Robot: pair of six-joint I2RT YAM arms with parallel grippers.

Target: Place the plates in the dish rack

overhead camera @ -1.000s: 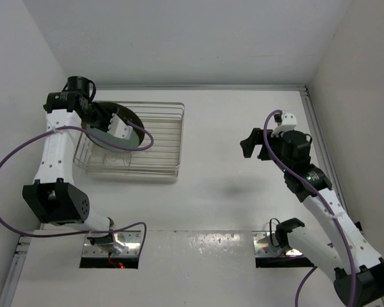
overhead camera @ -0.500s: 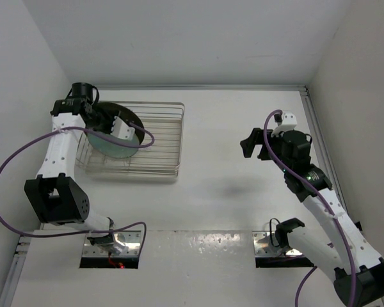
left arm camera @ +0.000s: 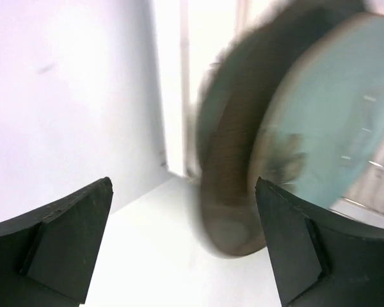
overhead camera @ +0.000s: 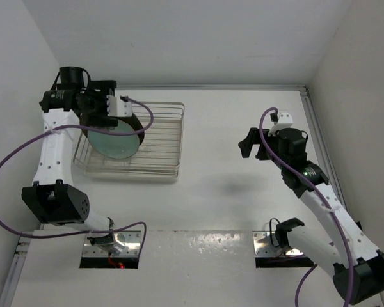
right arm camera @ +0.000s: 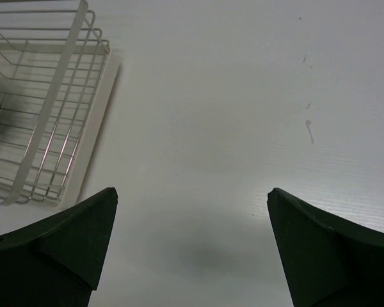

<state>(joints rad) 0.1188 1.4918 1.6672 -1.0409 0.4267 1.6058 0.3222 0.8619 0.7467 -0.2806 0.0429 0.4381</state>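
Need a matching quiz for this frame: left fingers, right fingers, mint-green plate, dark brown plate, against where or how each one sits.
Column 1
1. left fingers
2. right fingers
3. mint-green plate
4. dark brown plate

Column 2
a. standing in the dish rack, behind a paler plate
b. open over bare table, away from the rack
c. open, nothing between them, close to the plates at the rack's left end
d. front plate in the rack, face toward the overhead camera

Pairs: 1-c, 2-b, 3-d, 4-a
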